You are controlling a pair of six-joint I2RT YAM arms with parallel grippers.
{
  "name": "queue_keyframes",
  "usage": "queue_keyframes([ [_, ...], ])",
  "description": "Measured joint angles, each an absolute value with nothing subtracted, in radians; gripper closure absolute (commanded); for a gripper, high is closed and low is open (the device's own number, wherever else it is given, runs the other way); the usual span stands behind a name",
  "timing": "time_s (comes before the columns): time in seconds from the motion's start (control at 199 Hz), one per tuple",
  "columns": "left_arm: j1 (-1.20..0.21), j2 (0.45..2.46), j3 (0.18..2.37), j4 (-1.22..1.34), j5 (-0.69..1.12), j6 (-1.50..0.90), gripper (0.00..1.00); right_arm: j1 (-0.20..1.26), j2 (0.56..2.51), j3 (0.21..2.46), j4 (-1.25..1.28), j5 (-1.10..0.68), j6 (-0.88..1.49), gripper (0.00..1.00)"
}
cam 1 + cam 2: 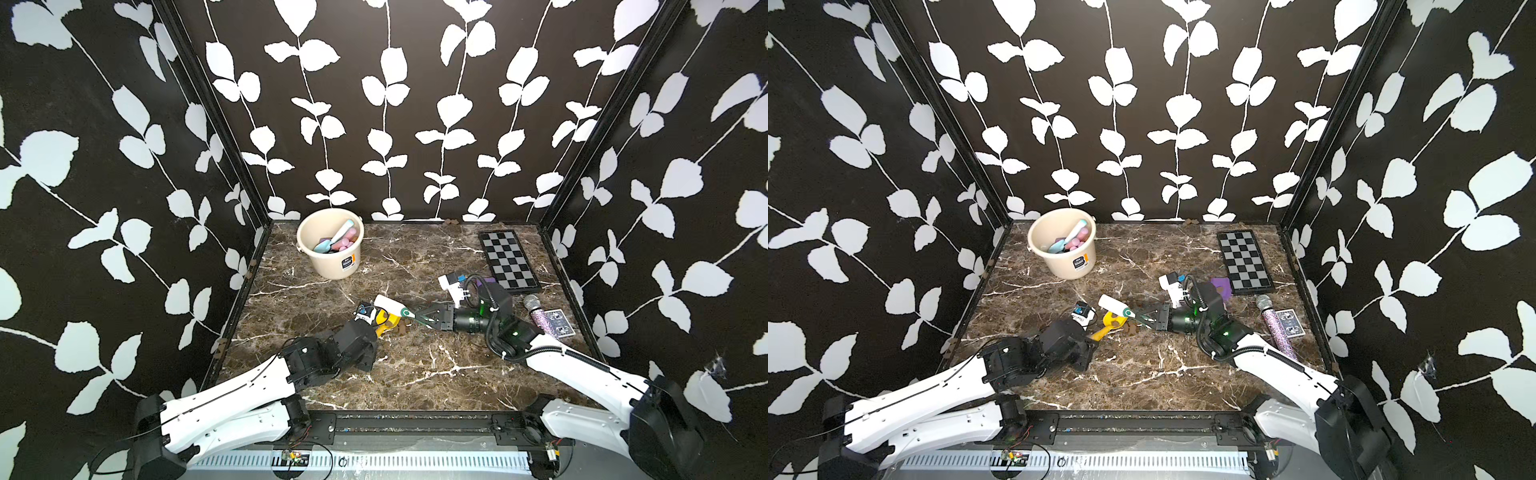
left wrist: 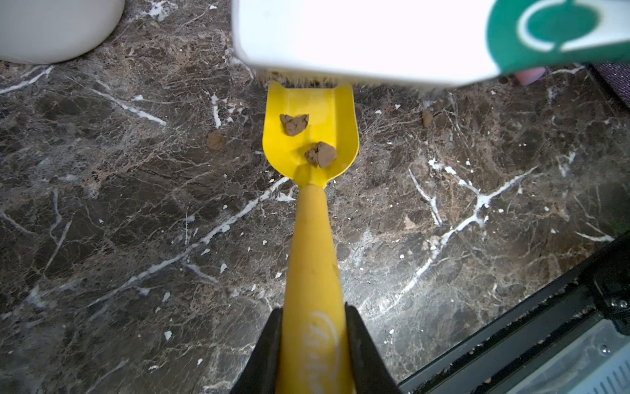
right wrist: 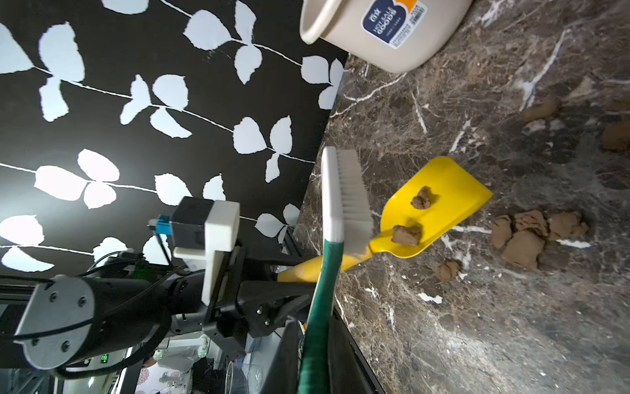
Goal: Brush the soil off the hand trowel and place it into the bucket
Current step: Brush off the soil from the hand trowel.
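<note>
**Trowel (image 2: 312, 238) dirty, not in bucket (image 1: 328, 266)**

Surface (image 1: 415, 374): bucket at 11 o'clock, trowel near middle. R gripper (image 1: 417, 315) pinches the brush (image 3: 332, 204) by its green handle, bristles by blade tip. L gripper (image 2: 313, 341) pinches trowel handle. 2 soil (image 2: 294, 124) bits on blade.

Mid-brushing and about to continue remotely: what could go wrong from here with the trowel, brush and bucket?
Two soil clumps sit on the trowel; move to the bucket now and they likely go in too. The left hand grips the handle far from the blade, so pressure from the brush could twist the trowel.
</note>
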State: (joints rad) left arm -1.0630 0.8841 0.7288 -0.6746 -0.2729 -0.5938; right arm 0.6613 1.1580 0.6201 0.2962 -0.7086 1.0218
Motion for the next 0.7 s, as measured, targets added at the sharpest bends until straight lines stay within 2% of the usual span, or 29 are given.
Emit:
queue_keyframes([
  [0.702, -1.053, 0.875, 0.724, -0.682, -0.284, -0.563, 1.0, 0.661, 1.242, 0.617, 0.255, -0.69, 0.941, 1.0],
])
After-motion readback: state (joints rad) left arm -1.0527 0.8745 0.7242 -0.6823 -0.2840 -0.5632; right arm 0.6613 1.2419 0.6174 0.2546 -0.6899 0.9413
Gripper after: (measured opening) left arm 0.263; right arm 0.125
